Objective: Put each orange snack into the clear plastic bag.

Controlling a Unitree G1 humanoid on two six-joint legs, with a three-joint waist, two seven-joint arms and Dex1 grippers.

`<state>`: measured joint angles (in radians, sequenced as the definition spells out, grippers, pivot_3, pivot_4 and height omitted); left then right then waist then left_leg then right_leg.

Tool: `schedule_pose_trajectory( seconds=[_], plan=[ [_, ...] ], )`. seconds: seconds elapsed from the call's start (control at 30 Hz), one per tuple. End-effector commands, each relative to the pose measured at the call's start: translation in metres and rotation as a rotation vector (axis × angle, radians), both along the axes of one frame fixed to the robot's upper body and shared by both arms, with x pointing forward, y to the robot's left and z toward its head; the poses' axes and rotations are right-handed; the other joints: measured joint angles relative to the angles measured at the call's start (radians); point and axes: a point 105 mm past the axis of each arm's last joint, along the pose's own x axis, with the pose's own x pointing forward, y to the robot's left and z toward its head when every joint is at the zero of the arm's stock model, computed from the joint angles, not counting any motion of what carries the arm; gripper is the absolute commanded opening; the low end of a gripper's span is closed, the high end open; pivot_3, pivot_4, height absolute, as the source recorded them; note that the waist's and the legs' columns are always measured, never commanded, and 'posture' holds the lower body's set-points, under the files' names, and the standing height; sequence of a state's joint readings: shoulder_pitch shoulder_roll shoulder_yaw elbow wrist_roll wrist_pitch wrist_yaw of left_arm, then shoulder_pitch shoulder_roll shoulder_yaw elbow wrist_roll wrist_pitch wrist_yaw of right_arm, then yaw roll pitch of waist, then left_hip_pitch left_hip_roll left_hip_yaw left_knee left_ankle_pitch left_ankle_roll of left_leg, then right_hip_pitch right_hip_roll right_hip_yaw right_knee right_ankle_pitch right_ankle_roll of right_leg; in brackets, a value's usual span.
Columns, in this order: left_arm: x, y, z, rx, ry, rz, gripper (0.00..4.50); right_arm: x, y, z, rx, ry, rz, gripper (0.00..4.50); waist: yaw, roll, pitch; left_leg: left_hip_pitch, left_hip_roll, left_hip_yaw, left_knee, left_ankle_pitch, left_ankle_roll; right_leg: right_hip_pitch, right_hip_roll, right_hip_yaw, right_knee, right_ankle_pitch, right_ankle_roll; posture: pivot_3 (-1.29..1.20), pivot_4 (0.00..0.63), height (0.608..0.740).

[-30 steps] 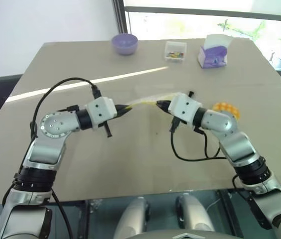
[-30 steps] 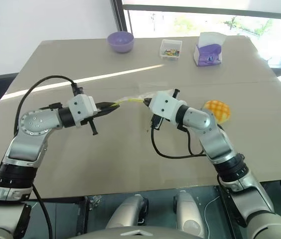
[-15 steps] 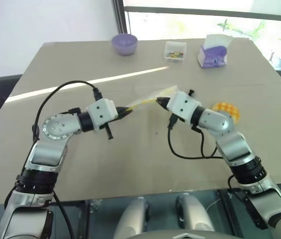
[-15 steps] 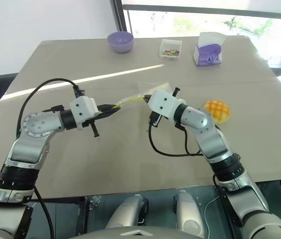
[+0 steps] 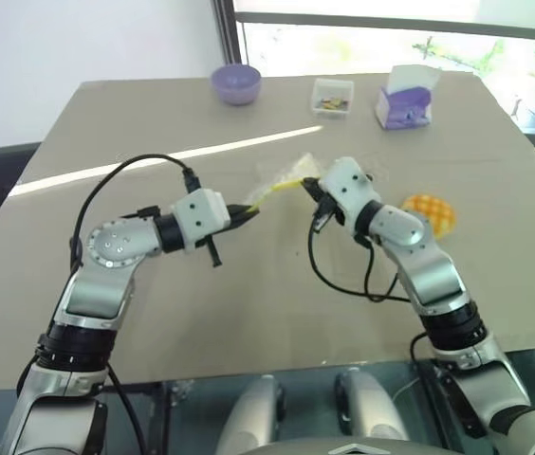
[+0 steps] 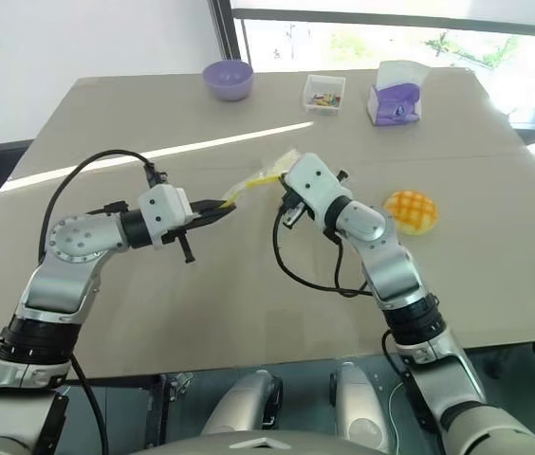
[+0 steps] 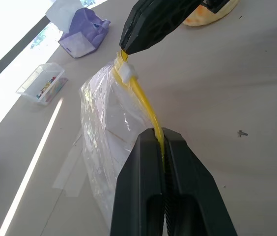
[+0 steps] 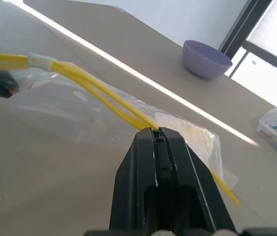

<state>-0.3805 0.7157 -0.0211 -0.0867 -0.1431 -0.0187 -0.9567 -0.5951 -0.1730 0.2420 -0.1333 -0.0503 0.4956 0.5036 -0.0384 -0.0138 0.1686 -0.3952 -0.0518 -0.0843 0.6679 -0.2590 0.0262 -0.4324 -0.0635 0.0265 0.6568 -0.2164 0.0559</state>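
Observation:
The clear plastic bag (image 7: 104,132) hangs just above the table's middle, stretched between both grippers by its yellow seal strip (image 7: 141,101). My left gripper (image 5: 251,209) is shut on one end of the strip, and its fingers (image 7: 146,162) pinch the yellow band. My right gripper (image 5: 307,186) is shut on the other end, beside the white slider (image 8: 41,60). One orange snack (image 5: 429,213), round with a criss-cross top, lies on the table to the right of my right arm, outside the bag.
At the table's far edge stand a purple bowl (image 5: 236,82), a small clear box of colourful bits (image 5: 333,96) and a purple-and-white carton (image 5: 405,99). Black cables loop from both wrists over the near half of the table (image 5: 249,313).
My right gripper has rolled and moved a little forward, pulling its end of the seal strip up and away. The left gripper has moved slightly to the right and back toward me.

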Motion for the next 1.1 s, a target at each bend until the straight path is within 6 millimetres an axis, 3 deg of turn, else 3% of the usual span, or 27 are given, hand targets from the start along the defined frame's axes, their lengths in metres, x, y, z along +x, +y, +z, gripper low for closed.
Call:
schedule_pose_trajectory(
  seconds=[0.03,0.37,0.83,1.1],
  plan=[
    [-0.004,-0.005,0.009,-0.015,-0.033,-0.021,0.00,-0.003,0.000,0.015,0.108,0.042,0.007,0.04,0.000,0.000,0.000,0.000,0.000,0.000,0.000,0.000,0.000,0.000,0.000,0.000,0.000,0.000,0.000,0.00,0.150,0.740],
    [-0.005,-0.008,0.008,-0.013,-0.029,-0.033,0.00,-0.016,0.012,0.025,0.286,0.189,0.102,0.04,-0.001,0.000,0.000,0.000,0.000,0.000,0.000,0.000,0.000,0.000,0.000,0.000,0.000,0.000,0.000,0.00,0.150,0.740],
    [-0.009,-0.005,-0.002,0.041,-0.014,-0.056,0.00,-0.018,0.003,0.034,0.259,0.141,0.129,0.04,-0.001,0.000,0.000,0.000,0.000,0.000,0.000,0.000,0.000,0.000,0.000,0.000,0.000,0.000,0.000,0.00,0.150,0.740],
    [-0.011,-0.006,-0.007,0.069,-0.018,-0.077,0.00,-0.024,0.003,0.029,0.210,0.152,0.170,0.04,-0.001,0.000,0.000,0.000,0.000,0.000,0.000,0.000,0.001,0.000,0.000,0.000,0.000,0.000,0.000,0.00,0.150,0.740]
  ],
)
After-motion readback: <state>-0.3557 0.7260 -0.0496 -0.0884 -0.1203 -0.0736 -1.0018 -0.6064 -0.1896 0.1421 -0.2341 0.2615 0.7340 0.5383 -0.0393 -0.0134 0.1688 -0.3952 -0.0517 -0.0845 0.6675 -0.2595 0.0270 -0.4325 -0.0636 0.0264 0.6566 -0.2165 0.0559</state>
